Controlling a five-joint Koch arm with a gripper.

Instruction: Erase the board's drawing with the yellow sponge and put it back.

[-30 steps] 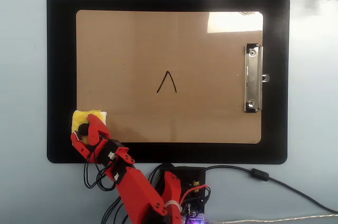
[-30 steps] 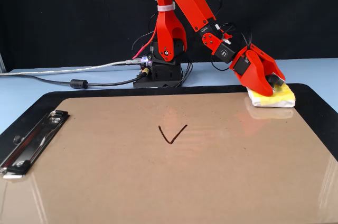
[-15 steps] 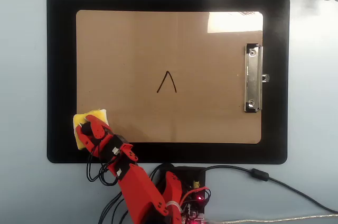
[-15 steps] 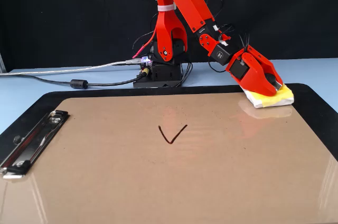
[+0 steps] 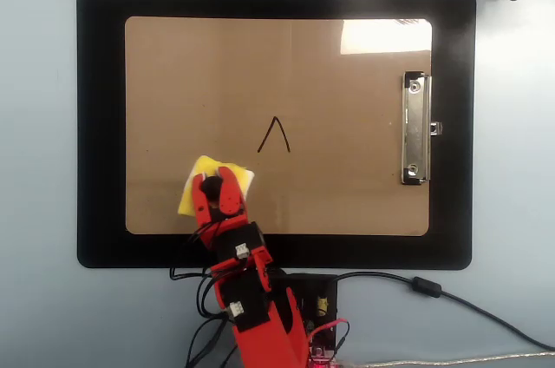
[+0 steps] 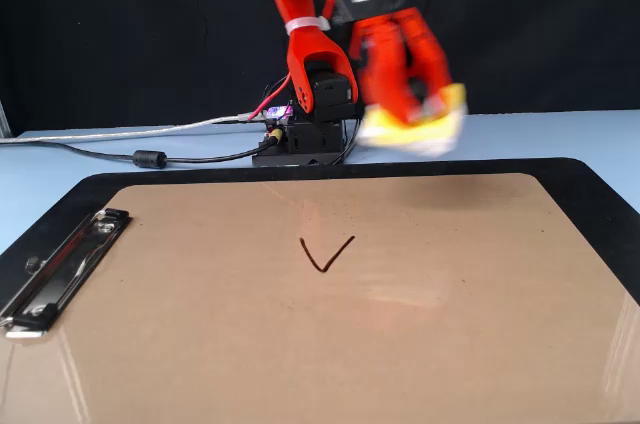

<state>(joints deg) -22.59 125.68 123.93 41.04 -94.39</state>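
Okay, pincer [image 5: 217, 187] pinching yellow sponge [image 5: 198, 179], now lifted off mat corner, swung over board [image 5: 347, 194] toward drawing [image 5: 274, 135]. Mark untouched, wiping probably next.

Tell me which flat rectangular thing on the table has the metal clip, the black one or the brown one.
The brown board: its silver clip sits at its right edge in the overhead view. The larger black mat beneath is plain.

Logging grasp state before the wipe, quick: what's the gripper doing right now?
Gripper: shut on the yellow sponge, carrying it in the air above the board.
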